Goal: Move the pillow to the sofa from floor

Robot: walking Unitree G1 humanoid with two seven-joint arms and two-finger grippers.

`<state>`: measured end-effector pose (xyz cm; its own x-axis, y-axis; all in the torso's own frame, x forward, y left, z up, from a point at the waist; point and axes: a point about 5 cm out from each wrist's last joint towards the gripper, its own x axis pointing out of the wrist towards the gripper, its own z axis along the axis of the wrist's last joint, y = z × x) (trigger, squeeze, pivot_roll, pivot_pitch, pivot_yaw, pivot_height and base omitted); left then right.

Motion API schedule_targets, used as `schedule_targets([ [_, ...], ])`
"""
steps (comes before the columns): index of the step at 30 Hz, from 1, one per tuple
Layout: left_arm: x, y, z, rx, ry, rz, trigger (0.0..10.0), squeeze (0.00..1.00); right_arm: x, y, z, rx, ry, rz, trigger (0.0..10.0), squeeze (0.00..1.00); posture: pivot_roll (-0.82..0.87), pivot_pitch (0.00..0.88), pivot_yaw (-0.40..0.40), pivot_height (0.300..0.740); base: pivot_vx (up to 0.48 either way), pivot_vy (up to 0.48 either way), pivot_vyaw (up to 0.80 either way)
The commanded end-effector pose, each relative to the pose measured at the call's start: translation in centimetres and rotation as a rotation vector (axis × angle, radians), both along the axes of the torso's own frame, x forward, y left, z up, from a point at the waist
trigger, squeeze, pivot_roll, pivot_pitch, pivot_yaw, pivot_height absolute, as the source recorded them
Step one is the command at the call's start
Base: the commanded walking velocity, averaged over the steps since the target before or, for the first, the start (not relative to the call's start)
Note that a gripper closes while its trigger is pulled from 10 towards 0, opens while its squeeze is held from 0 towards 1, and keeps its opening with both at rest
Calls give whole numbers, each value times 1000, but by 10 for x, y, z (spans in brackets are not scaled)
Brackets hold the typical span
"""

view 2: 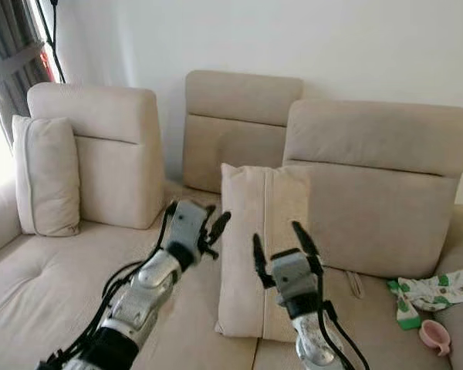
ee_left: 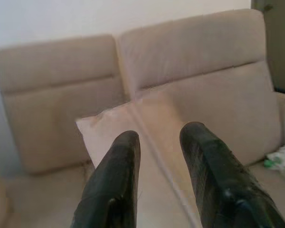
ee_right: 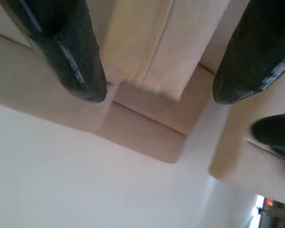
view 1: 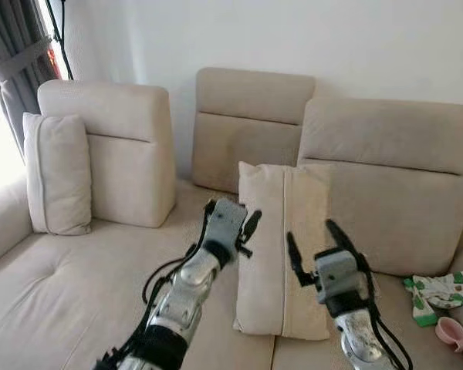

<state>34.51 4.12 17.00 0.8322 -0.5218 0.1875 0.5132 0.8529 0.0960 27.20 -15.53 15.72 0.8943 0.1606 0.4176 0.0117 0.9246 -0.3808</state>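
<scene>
A beige sofa [view 1: 62, 285] against a white wall, curtain [view 1: 15, 69] at far left. Nearest me, my left gripper [view 1: 243, 231] and right gripper [view 1: 316, 247] hang just in front of the pillow [view 1: 285, 247], each with its fingers apart and holding nothing. The pillow stands upright on the seat, leaning back against the right-hand backrest [view 1: 393, 177], between the two grippers as I look down. To the near right on the seat lie a green-patterned cloth [view 1: 444, 293] and a small pink cup [view 1: 451, 333]. Farther left, a second cushion [view 1: 58, 173] leans on the left backrest. By my reading the placing step is done: the pillow is on the sofa, not the floor. Next I would draw both arms straight back, clear of the pillow, so as not to tip it.
</scene>
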Motion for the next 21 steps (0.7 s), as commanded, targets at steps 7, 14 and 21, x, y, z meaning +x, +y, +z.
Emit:
schedule_targets([
  [7, -19, 5, -20, -107, 89, -59, 10000, 0, -14, 2, -15, -10, 40, 15, 10000, 0, -2, 0, 19, 740, 0, 0, 0],
  [14, -31, 18, -39, -125, 151, -63, 10000, 0, -24, -6, -33, 14, 92, -19, 10000, 0, 5, 0, 18, 740, 0, 0, 0],
  [21, -49, 39, -59, -48, 170, -26, 10000, 0, -40, -16, -50, 37, 171, -41, 10000, 0, 16, 0, 20, 740, 0, 0, 0],
])
